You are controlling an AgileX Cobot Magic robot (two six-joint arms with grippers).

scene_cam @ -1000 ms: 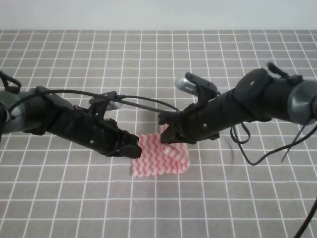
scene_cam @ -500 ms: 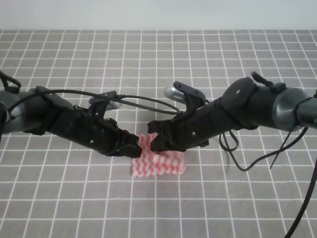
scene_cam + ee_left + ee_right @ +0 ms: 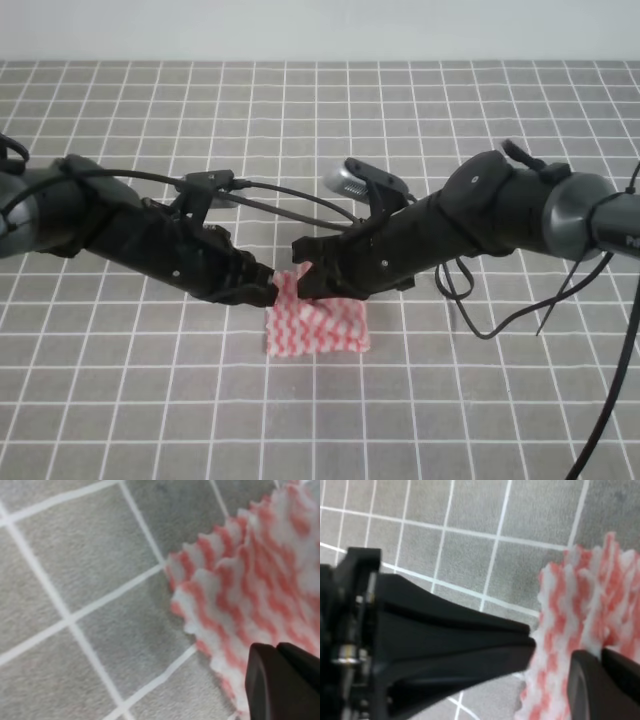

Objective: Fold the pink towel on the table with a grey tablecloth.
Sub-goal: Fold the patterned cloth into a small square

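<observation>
The pink towel [image 3: 317, 326] lies partly folded on the table with a grey tablecloth [image 3: 450, 130], its upper left corner raised. My left gripper [image 3: 270, 294] is shut just above the towel's left edge. In the left wrist view its fingers [image 3: 280, 680] are above the scalloped towel [image 3: 250, 575]. My right gripper [image 3: 303, 285] reaches in from the right and is shut on a raised towel corner, almost touching the left gripper. In the right wrist view its fingers [image 3: 607, 677] hold the towel [image 3: 585, 595], with the left gripper [image 3: 445, 635] close beside them.
Black cables [image 3: 290, 205] arc over the left arm, and another cable [image 3: 510, 310] hangs from the right arm over the cloth. A pale wall [image 3: 320, 30] runs along the table's far edge.
My right gripper has moved left with the towel's corner, drawing the right side over toward the left gripper. The towel now looks narrower. The left gripper has lifted slightly.
</observation>
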